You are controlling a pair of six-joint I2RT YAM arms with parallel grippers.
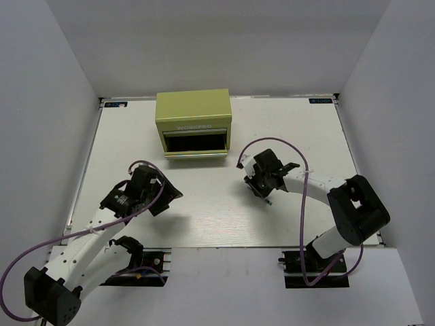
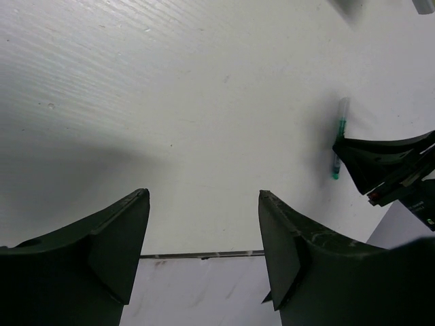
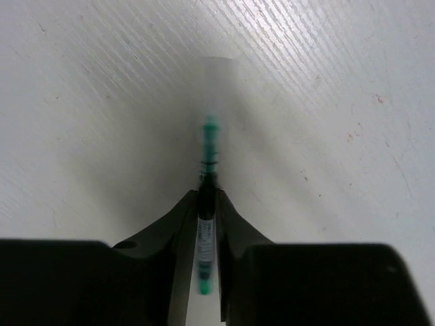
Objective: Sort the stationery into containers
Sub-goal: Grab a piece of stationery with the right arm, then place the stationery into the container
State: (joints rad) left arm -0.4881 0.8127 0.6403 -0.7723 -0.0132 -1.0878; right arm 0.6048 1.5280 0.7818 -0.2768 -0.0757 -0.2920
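Note:
A thin pen (image 3: 206, 227) with a green end, a dark barrel and a clear cap lies on the white table, seen small from above (image 1: 268, 201). My right gripper (image 3: 207, 195) is shut on the pen's barrel, one finger pressed against each side. The left wrist view shows the same pen (image 2: 339, 136) with the right fingers (image 2: 380, 159) at its middle. My left gripper (image 2: 202, 193) hangs open over bare table near the front edge, nothing between its fingers. The olive-green tool chest (image 1: 194, 112) stands at the back, its lower drawer (image 1: 196, 155) pulled out. No other stationery shows.
White walls close in the table (image 1: 204, 210) on the left, back and right. The table's front edge (image 2: 204, 255) runs just under the left fingers. The left arm (image 1: 88, 244) reaches in from the near left and the right arm (image 1: 340, 210) from the near right.

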